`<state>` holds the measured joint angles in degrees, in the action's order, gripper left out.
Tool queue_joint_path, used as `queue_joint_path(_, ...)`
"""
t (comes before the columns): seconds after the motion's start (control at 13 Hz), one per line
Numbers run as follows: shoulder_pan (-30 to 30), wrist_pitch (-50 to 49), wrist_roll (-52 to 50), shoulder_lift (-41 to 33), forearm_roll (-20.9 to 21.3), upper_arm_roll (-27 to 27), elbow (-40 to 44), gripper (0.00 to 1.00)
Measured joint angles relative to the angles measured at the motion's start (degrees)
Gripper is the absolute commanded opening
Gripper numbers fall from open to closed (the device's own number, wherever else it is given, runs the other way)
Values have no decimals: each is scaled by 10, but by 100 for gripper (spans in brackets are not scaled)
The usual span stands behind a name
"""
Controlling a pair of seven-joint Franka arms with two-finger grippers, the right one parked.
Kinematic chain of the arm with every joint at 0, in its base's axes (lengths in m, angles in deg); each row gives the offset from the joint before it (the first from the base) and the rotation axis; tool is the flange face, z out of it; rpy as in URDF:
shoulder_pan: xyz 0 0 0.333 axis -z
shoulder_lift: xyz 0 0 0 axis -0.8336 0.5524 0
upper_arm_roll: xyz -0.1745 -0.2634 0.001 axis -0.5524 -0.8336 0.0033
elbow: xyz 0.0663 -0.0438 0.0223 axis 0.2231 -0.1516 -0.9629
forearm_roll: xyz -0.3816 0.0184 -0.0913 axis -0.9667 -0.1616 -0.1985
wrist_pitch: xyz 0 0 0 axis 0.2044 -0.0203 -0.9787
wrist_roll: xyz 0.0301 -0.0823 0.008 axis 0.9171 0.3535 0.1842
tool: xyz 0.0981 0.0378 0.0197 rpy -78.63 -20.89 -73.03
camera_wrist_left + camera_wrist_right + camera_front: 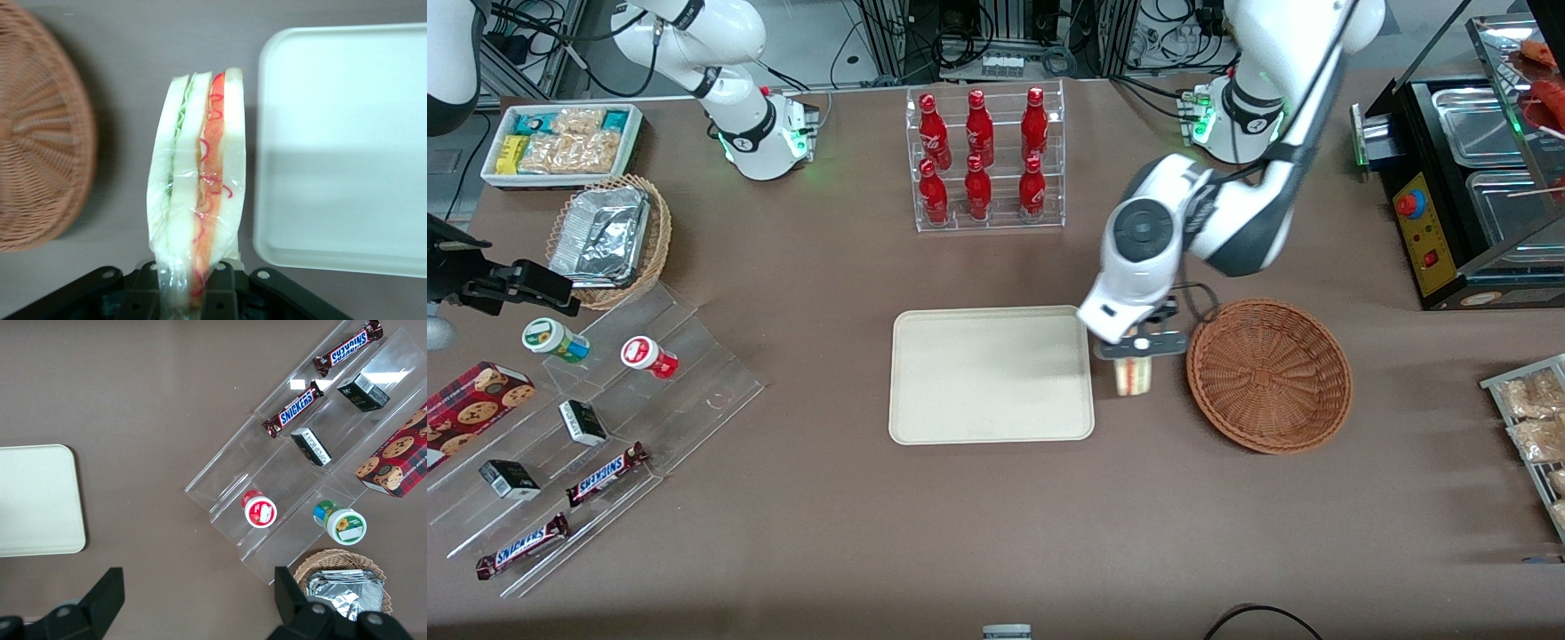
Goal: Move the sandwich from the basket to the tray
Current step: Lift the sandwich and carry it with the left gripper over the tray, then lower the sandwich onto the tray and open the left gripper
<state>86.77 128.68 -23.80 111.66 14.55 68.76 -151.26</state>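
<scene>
My left gripper (1136, 353) hangs above the table in the gap between the basket (1269, 374) and the tray (991, 374), shut on the sandwich (1134, 376). In the left wrist view the sandwich (198, 187) is a plastic-wrapped wedge of pale bread with green and red filling, held by its narrow end in the gripper (190, 293). The reddish-brown wicker basket (37, 140) is beside it and holds nothing. The cream tray (347, 147) lies flat and bare, its rim close to the sandwich.
A clear rack of red bottles (983, 158) stands farther from the front camera than the tray. A black appliance (1463, 187) and packets on a rack (1534, 427) sit at the working arm's end. Acrylic steps with snacks (578, 427), a foil container in a tan basket (609, 238) and a white bin (560, 142) lie toward the parked arm's end.
</scene>
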Motion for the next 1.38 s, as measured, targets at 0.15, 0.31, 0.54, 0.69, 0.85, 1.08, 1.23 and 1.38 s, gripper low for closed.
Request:
queue_joint_path(0.15, 26, 0, -2, 45, 0, 0, 48, 0)
queue_joint_path(0.31, 43, 0, -2, 90, 0, 0, 94, 0)
queue_joint_path(0.54, 58, 0, -2, 139, -17, 0, 139, 0)
queue_joint_path(0.69, 63, 1, -2, 164, -25, -2, 161, 0)
queue_joint_path(0.85, 64, 1, -2, 184, -26, -8, 184, 0)
queue_joint_path(1.08, 67, 19, -2, 206, -26, -9, 200, 0)
queue_joint_path(1.23, 71, 30, -2, 219, -26, -9, 202, 14)
queue_joint_path(1.38, 71, 33, -2, 223, -26, -9, 203, 100)
